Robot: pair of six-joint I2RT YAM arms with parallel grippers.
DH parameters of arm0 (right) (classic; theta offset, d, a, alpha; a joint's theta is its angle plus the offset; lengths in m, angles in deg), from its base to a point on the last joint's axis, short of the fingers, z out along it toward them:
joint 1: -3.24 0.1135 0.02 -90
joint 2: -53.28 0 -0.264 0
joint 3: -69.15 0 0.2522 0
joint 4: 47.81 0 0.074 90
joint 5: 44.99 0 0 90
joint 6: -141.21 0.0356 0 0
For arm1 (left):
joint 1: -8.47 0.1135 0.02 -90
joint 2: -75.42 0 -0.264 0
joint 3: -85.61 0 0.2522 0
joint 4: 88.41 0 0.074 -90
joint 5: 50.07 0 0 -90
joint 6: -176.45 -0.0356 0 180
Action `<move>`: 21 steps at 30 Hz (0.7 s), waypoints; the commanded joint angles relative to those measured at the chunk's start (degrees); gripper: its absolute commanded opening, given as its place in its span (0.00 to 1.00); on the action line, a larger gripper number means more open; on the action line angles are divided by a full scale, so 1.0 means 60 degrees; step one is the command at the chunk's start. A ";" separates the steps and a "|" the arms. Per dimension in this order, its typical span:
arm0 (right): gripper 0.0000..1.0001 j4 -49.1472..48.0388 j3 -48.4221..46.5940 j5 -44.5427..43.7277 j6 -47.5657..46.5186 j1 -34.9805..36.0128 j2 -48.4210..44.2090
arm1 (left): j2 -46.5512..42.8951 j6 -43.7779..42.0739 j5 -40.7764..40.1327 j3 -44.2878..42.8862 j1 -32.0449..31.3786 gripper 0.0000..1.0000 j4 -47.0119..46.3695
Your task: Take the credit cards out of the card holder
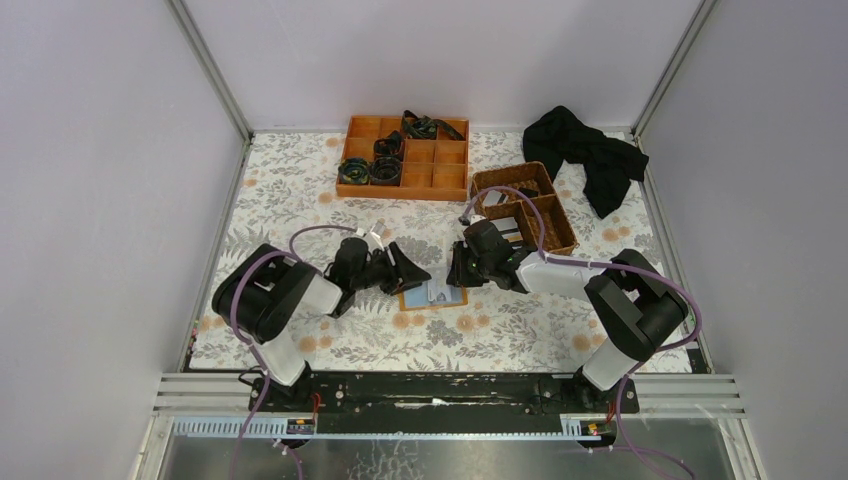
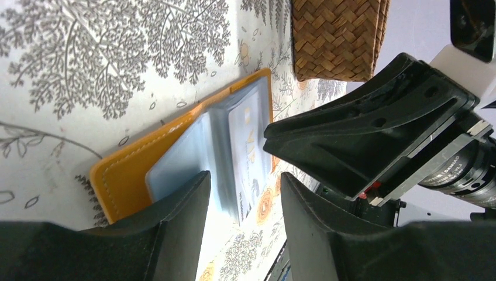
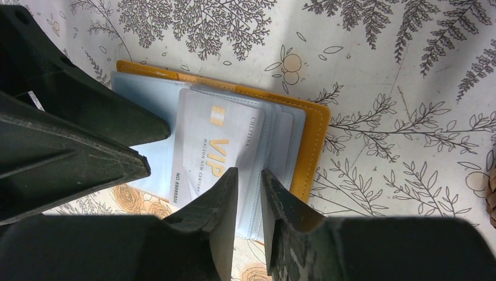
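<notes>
The card holder (image 3: 313, 146) lies open on the bench (image 3: 380, 58) between my hands. My left hand (image 2: 243, 187), half open, seems to pin one leaf. My right hand (image 3: 248, 175), narrowed but not closed, straddles the sleeve edge beside the VIP card (image 3: 216, 146). Next I must pinch that card alone and slide it out.

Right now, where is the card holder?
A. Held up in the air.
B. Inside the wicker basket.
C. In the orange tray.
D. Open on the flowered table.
D: the card holder lies open on the flowered table, its VIP card showing, apart from the wicker basket and orange tray.
</notes>
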 commanded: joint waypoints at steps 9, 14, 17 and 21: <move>0.28 -0.0127 0.0156 0.0169 0.0022 -0.0076 0.0149 | 0.0678 0.1054 0.0529 0.0309 -0.0417 0.55 -0.2468; 0.28 -0.0171 0.0221 0.0130 0.0062 -0.0077 0.0197 | 0.0861 0.1203 0.0500 0.0318 -0.0515 0.47 -0.2624; 0.28 -0.0220 0.0225 0.0148 0.0070 -0.0076 0.0227 | 0.0641 0.1139 0.0325 0.0498 -0.0515 0.44 -0.2381; 0.28 -0.0293 0.0215 0.0217 0.0106 -0.0076 0.0218 | 0.0308 0.1228 0.0100 0.1082 -0.0531 0.49 -0.2499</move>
